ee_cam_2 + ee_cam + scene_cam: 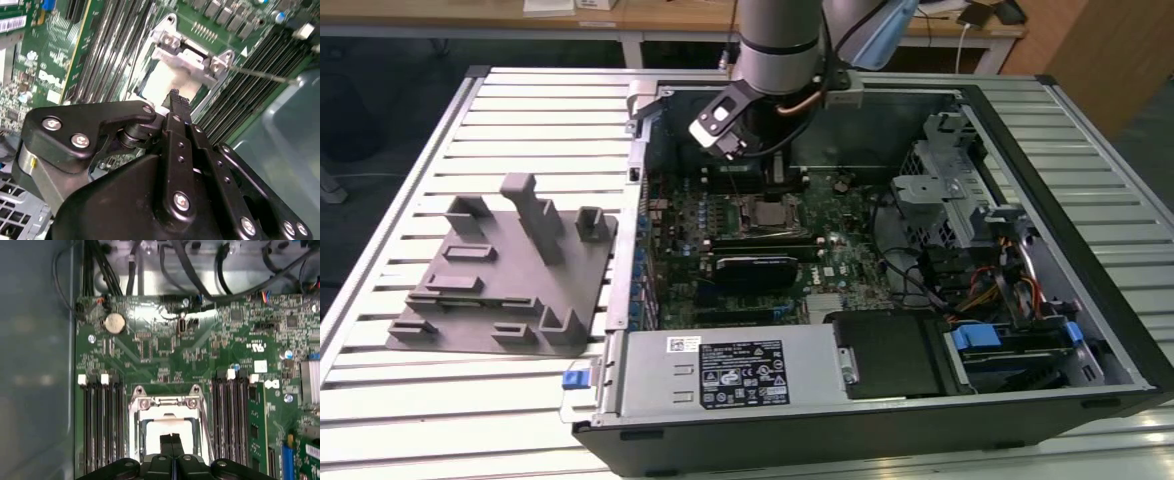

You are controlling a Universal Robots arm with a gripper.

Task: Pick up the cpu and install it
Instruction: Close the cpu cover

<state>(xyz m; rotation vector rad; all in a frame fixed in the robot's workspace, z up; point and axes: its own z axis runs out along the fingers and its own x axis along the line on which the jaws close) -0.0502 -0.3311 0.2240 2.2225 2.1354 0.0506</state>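
Presently logging the gripper (172, 437) low over the motherboard (165, 347), inside the open computer case (854, 435). Noting the fingers (166, 445) pressed flat together, tip against tip, no gap, nothing seen clamped between them. Same reading from the second wrist view.

Placing the cpu (170, 426) straight beneath the fingertips: a pale shiny square lying flat inside the socket frame (167, 401), seemingly level with it. Cannot tell whether the tips touch its top or hang just above. Rows of memory slots (102, 425) off to either side of the fingers. Grey parts stand (494, 270) well away from the gripper, outside the case.

Handling, as judgement only:
- Light, thin, rigid; no give under the pads.
- Smooth metal top, likely slippery against flat fingers.
- Underside contacts and socket pins probably fragile, so no sliding, no tilt, no pressing down hard.
- Best taken by two opposite edges, held square and level, with modest squeeze.
- Lying low within the frame, offers little edge to pinch from above; frame walls close beside it leave scant room for fingers.
- Risk of cocking it in the socket if gripped off-centre.
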